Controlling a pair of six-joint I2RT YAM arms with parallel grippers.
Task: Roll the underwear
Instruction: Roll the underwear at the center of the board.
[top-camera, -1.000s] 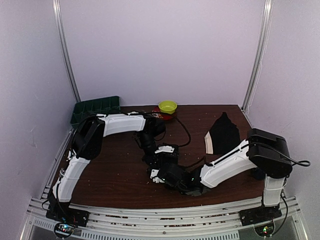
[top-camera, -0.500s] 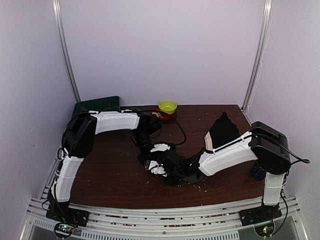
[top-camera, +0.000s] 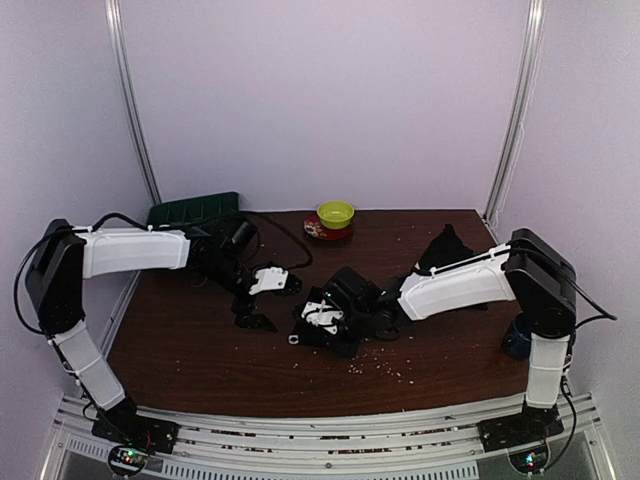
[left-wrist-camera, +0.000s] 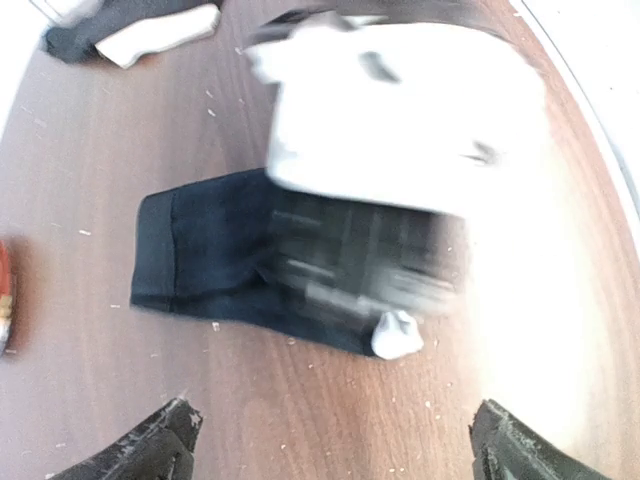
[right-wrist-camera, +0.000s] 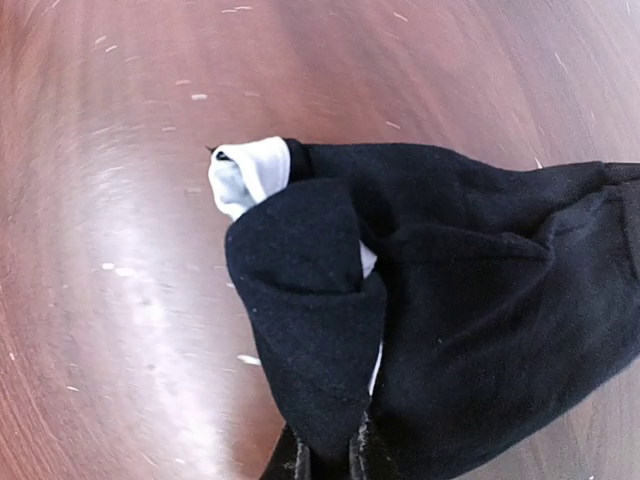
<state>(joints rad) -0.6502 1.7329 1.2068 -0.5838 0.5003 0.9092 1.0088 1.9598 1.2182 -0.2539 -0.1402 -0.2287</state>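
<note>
Left gripper swung away leftward; jaws spread and empty, underwear bundle lying just ahead of them. Right gripper jaws pinch its black fold. Second underwear lies well apart from both jaws.

Underwear black, white trim; table brown; bowl yellow-green.

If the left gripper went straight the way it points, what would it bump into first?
Probably the black underwear, lying straight ahead of the open left gripper. Depth is hard to judge, so it might touch the bare table just before it.
</note>
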